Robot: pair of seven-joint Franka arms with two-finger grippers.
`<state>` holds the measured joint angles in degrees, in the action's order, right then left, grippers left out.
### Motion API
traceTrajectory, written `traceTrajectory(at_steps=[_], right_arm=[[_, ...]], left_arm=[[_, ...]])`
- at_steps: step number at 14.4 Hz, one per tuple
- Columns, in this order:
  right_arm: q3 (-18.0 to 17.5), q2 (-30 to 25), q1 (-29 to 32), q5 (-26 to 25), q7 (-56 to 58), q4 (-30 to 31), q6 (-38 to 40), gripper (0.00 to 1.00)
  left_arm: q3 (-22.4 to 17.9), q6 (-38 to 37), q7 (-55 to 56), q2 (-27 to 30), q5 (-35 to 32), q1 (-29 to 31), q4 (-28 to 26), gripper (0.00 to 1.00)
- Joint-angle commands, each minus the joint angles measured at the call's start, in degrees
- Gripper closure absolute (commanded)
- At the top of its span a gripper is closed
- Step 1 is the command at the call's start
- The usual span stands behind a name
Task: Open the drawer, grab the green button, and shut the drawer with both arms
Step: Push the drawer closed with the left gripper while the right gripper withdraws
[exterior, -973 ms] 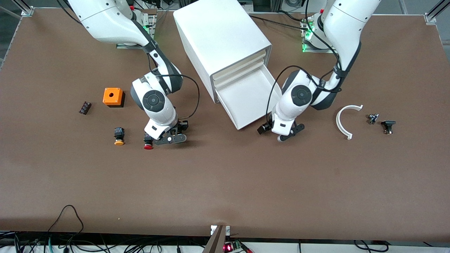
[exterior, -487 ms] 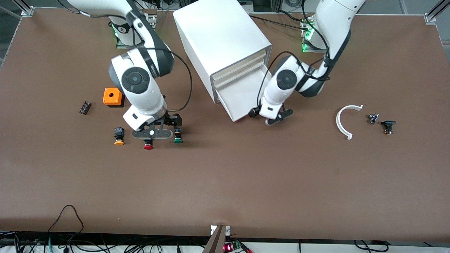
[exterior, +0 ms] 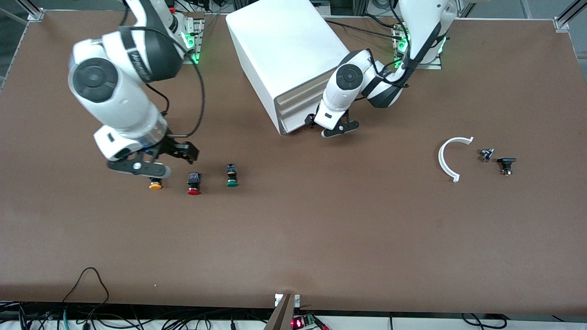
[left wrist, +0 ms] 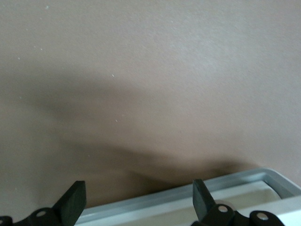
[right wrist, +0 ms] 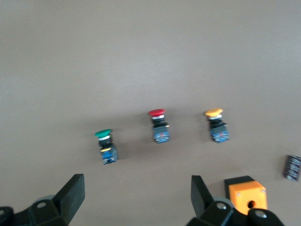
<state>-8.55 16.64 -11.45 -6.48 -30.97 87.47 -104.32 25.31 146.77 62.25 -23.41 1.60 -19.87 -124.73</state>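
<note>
The green-capped button [exterior: 232, 177] stands on the table beside the red-capped button [exterior: 194, 183], nearer to the front camera than the white cabinet [exterior: 284, 50]. It also shows in the right wrist view [right wrist: 106, 145]. The lowest drawer [exterior: 293, 123] is pushed in, its front level with the three above. My left gripper [exterior: 332, 128] is open and empty, low at the drawer's front, whose pale edge [left wrist: 188, 197] lies between its fingers [left wrist: 74, 201]. My right gripper [exterior: 151, 162] is open and empty, up over the yellow-capped button [exterior: 155, 185].
An orange box [right wrist: 247, 195] and a small black part [right wrist: 293, 167] lie toward the right arm's end. A white curved piece [exterior: 447, 158] and two small dark parts [exterior: 486, 154] [exterior: 506, 164] lie toward the left arm's end.
My left gripper pushed the open drawer in until it shut. My right gripper let go of the green button on the table, rose and moved toward the right arm's end.
</note>
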Motion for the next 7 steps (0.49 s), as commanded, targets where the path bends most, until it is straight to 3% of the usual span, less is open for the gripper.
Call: traceTrajectory(at_steps=[1, 4, 7], right_arm=[[1.24, -1.34, 4.31, 0.33, 4.23, -1.86, 2.54, 0.00], [4.32, -3.80, 7.84, 0.77, 17.05, -1.77, 3.06, 0.00], [7.93, -6.79, 8.46, 1.03, 19.28, -1.51, 5.87, 0.00]], left_arm=[[1.14, -2.27, 0.24, 3.37, -0.81, 0.27, -1.30, 0.00], [3.33, -3.07, -0.11, 3.64, -0.81, 0.44, -1.30, 0.00], [3.52, -2.55, -0.29, 3.55, -0.90, 1.14, -0.95, 0.00]])
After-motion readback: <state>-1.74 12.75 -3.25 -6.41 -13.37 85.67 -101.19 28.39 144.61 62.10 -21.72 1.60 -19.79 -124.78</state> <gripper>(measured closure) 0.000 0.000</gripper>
